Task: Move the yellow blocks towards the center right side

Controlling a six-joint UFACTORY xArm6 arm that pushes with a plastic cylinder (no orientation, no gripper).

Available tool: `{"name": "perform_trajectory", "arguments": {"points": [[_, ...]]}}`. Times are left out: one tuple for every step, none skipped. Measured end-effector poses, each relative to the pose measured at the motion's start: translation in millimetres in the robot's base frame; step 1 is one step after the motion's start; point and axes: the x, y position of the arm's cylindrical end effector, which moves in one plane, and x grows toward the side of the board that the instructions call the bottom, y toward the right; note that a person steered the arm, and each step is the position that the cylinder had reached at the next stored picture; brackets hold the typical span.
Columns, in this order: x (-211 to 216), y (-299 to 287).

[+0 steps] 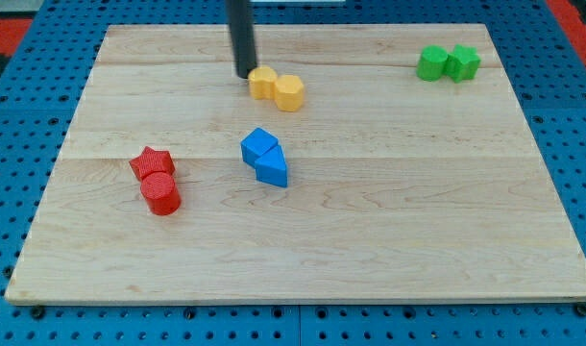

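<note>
Dark and straight, the rod (242, 38) came down from the view's top and ended in a plain tip (246, 75); the arm carried no hand, so nothing was held or clasped. The tip stood on the desk (370, 231) just at the left of the two yellow blocks, close against the nearer one, though whether it truly touched could not be told.

That nearer yellow block (263, 83) was roundish, its exact shape unclear. The second yellow block (289, 92), with flat sides like a hexagon, sat touching it on the view's right and a little lower. Both lay in the upper middle of the desk, well apart from its right edge.

Below them, near the middle of the desk, lay two blue blocks pressed together: a blue cube (258, 146) above and a blue wedge (272, 169) just under it to the right.

Farther to the view's left were two red blocks, also touching: a red star (152, 162) and, just below it, a red cylinder (161, 192) standing upright.

At the view's top right, well apart from all the others, two green blocks sat side by side and touching: a green cylinder (431, 63) on the left and a green star (462, 62) on the right.

The desk was pale wood, lying on a blue pegboard (14, 144).
</note>
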Motion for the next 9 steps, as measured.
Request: {"name": "perform_trajectory", "arguments": {"points": [[16,46],[16,56],[-20,11],[-34,-37],[-10,-63],[29,-42],[49,23],[64,92],[65,129]]}}
